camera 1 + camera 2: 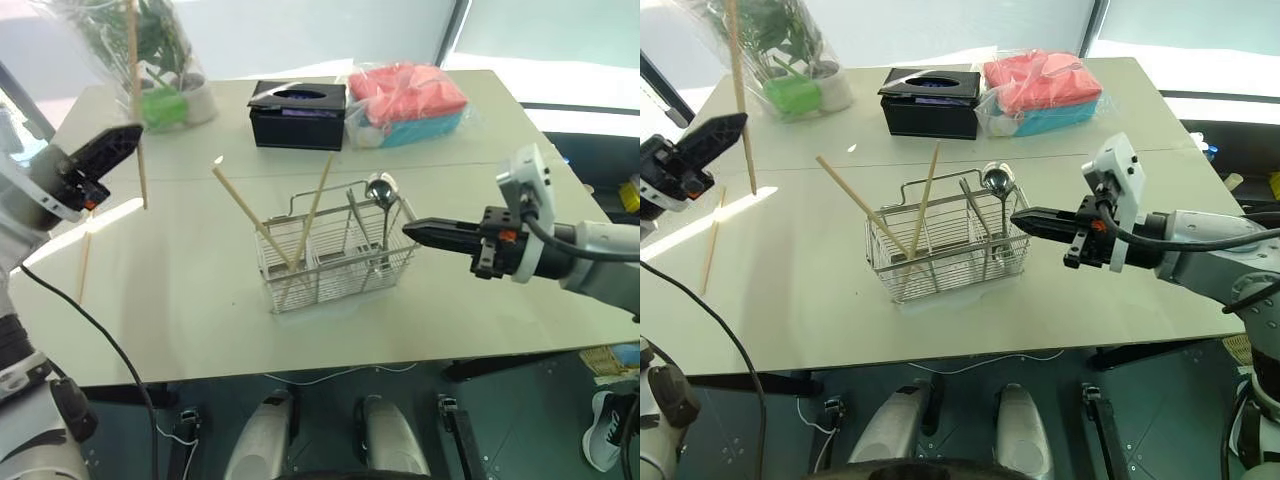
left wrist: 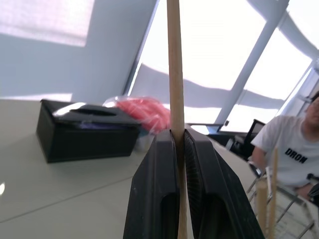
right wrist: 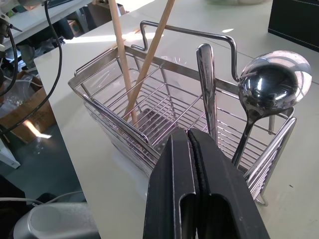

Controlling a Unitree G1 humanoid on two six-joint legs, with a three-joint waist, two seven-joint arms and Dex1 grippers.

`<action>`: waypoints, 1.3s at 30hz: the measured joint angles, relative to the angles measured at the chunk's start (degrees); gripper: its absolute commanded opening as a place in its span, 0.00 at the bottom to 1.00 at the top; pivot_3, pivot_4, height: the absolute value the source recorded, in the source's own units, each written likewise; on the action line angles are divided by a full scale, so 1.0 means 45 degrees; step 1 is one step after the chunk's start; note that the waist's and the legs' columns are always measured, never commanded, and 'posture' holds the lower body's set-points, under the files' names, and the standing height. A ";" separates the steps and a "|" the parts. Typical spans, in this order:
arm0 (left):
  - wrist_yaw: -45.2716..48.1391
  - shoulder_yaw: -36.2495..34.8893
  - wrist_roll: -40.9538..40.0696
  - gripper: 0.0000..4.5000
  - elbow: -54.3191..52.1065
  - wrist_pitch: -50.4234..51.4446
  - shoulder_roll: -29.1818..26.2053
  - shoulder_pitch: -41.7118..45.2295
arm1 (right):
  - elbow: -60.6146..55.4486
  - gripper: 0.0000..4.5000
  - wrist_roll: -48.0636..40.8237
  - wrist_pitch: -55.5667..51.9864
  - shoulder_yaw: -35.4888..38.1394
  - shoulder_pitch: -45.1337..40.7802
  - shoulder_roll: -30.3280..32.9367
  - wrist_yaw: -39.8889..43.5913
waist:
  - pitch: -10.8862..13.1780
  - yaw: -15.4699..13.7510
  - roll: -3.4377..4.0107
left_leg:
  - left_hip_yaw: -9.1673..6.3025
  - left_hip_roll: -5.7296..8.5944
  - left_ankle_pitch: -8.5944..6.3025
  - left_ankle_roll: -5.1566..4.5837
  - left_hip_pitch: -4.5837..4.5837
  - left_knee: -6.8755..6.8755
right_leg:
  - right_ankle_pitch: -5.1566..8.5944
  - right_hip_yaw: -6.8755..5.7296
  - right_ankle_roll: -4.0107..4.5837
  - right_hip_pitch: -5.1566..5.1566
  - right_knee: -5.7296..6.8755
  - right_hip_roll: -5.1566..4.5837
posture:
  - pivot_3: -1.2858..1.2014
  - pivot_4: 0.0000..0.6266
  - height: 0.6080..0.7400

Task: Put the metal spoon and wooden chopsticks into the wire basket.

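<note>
The wire basket (image 1: 335, 262) stands mid-table. Two wooden chopsticks (image 1: 245, 213) lean inside its left compartment. The metal spoon (image 1: 380, 188) stands bowl-up in the right compartment, beside another metal handle (image 3: 207, 84). My left gripper (image 1: 120, 143) is raised over the table's left side, shut on a further chopstick (image 1: 135, 90) held roughly upright. One more chopstick (image 1: 84, 265) lies on the table near the left edge. My right gripper (image 1: 412, 231) is shut and holds nothing, its tips just right of the basket near the spoon.
A black tissue box (image 1: 297, 113) and a bag of pink and blue cloths (image 1: 408, 102) sit at the back. A wrapped plant (image 1: 160, 60) stands back left. A person in a white shirt (image 2: 294, 149) sits to the right of the table.
</note>
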State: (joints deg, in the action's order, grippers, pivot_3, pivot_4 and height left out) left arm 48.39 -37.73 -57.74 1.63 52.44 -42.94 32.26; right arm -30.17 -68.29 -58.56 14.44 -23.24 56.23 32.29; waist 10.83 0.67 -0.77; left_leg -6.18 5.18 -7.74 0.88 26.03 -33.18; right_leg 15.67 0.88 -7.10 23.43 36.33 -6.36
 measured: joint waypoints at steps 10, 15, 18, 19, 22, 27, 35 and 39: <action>-0.1413 0.0465 -0.2925 0.01 -0.1709 0.0715 0.0652 0.0969 | 0.0006 0.00 0.0053 0.0009 0.0019 -0.0356 0.0099 0.0188 | 0.0000 -0.0023 0.0000 | 0.0003 0.0002 0.0002 -0.0003 -0.0010 -0.0013 | -0.0001 0.0001 0.0000 -0.0020 0.0001 0.0002 | 0.52 0.24 1.00; -0.1932 0.1917 -0.2514 0.01 -0.2279 0.0012 0.1793 0.0969 | 0.0003 0.00 -0.0182 -0.0121 0.0067 -0.0640 0.0246 0.0178 | -0.0002 -0.0024 -0.0004 | 0.0008 0.0002 0.0004 -0.0005 -0.0015 -0.0016 | -0.0001 0.0002 0.0001 -0.0027 0.0000 0.0005 | 0.52 0.24 1.00; -0.1926 0.2830 -0.1880 0.01 -0.2481 -0.0589 0.2262 0.0954 | 0.0008 0.00 -0.0344 -0.0231 0.0067 -0.0747 0.0248 0.0158 | -0.0002 -0.0027 -0.0004 | 0.0011 0.0002 0.0004 -0.0006 -0.0015 -0.0016 | -0.0001 0.0004 0.0001 -0.0028 0.0000 0.0006 | 0.52 0.24 1.00; -0.1895 0.3200 -0.1553 0.01 -0.2526 -0.0856 0.2472 0.0919 | 0.0007 0.00 -0.0450 -0.0256 0.0067 -0.0830 0.0247 0.0136 | -0.0002 -0.0027 -0.0004 | 0.0012 0.0002 0.0004 -0.0006 -0.0015 -0.0016 | -0.0001 0.0003 0.0001 -0.0029 0.0000 0.0006 | 0.52 0.24 1.00; -0.1645 0.4109 -0.0504 0.01 -0.2474 -0.1737 0.2986 0.0664 | 0.0010 0.00 -0.1234 -0.0385 0.0219 -0.0929 0.0245 -0.0135 | -0.0002 -0.0029 -0.0004 | 0.0013 0.0002 0.0005 -0.0007 -0.0015 -0.0016 | -0.0001 0.0004 0.0002 -0.0030 -0.0002 0.0005 | 0.52 0.24 1.00; -0.1139 0.4653 0.0527 0.01 -0.2214 -0.2991 0.3339 0.0626 | -0.0065 0.00 -0.2569 -0.0658 0.0516 -0.0864 0.0357 -0.0589 | -0.0003 -0.0048 -0.0002 | 0.0014 0.0002 0.0004 -0.0009 -0.0023 -0.0017 | 0.0000 0.0002 0.0003 -0.0045 -0.0007 0.0003 | 0.52 0.24 1.00; -0.0623 0.4904 0.0548 0.01 -0.1875 -0.3391 0.3610 0.0667 | -0.0508 0.00 -0.3297 -0.0668 0.0606 -0.0352 0.0634 -0.1251 | -0.0009 -0.0327 -0.0005 | 0.0014 0.0005 -0.0001 -0.0016 -0.0035 -0.0036 | 0.0002 -0.0003 0.0005 -0.0074 -0.0019 -0.0002 | 0.52 0.24 1.00; -0.0797 0.4784 0.0476 0.01 -0.1288 -0.3339 0.3548 0.1042 | -0.0527 0.00 -0.3377 -0.0522 0.0607 -0.0282 0.0637 -0.1419 | -0.0007 -0.0305 -0.0008 | 0.0013 0.0004 -0.0001 -0.0017 -0.0032 -0.0038 | 0.0001 -0.0005 0.0005 -0.0070 -0.0020 0.0000 | 0.52 0.24 1.00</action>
State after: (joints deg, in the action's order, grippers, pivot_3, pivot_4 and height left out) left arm 44.80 -16.21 -55.60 -4.17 37.42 -26.97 36.95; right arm -32.54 -83.48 -60.91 17.17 -24.51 59.10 25.90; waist 10.79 -0.70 -0.81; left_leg -6.13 5.20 -7.74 0.80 25.88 -33.35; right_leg 15.68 0.86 -7.08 23.11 36.24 -6.36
